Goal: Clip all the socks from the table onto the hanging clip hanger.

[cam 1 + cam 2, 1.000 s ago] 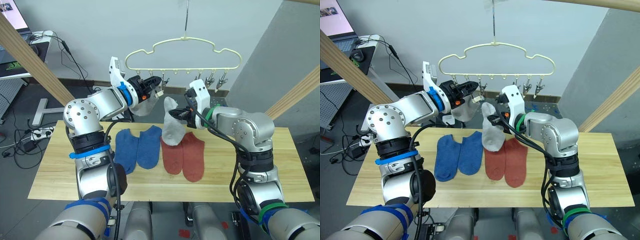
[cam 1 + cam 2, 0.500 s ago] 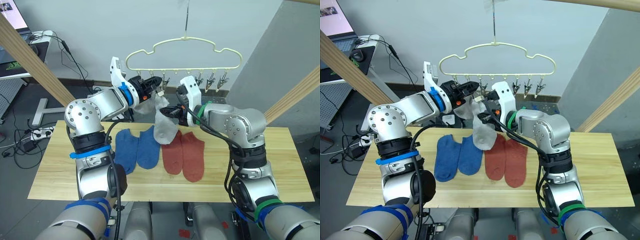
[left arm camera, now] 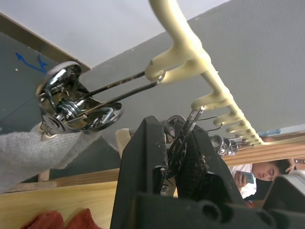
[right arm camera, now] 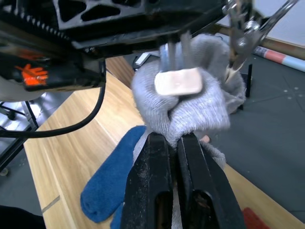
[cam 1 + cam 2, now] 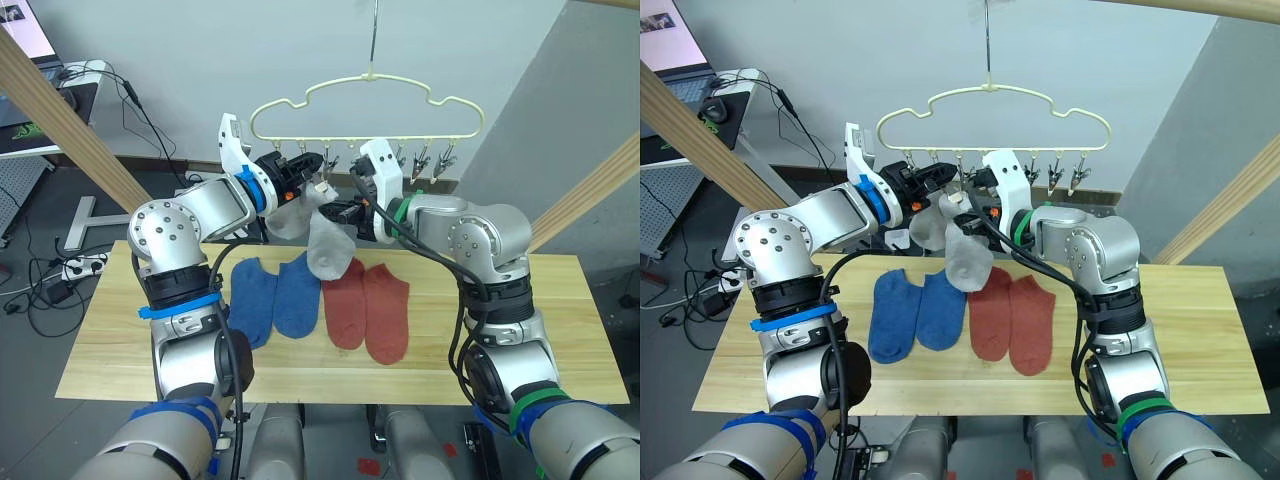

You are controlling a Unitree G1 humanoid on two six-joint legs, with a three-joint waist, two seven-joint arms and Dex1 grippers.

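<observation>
Right claw (image 5: 975,220): I see it clamped on a grey sock (image 5: 965,255) — cuff hidden behind the fingers.
Left claw (image 5: 318,163): squeezing a clip (image 3: 178,138) of the hanger (image 5: 366,100) — no writing readable.

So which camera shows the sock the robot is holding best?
The right wrist view: the grey sock bunches right above the right gripper, under a clip. The eye views show it small, dangling.

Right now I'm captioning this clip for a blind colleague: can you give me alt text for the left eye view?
The right gripper lifts a grey sock to the cream clip hanger, where the left gripper pinches a clip. Another grey sock hangs clipped; two blue socks and two rust-red socks lie on the table.
</observation>
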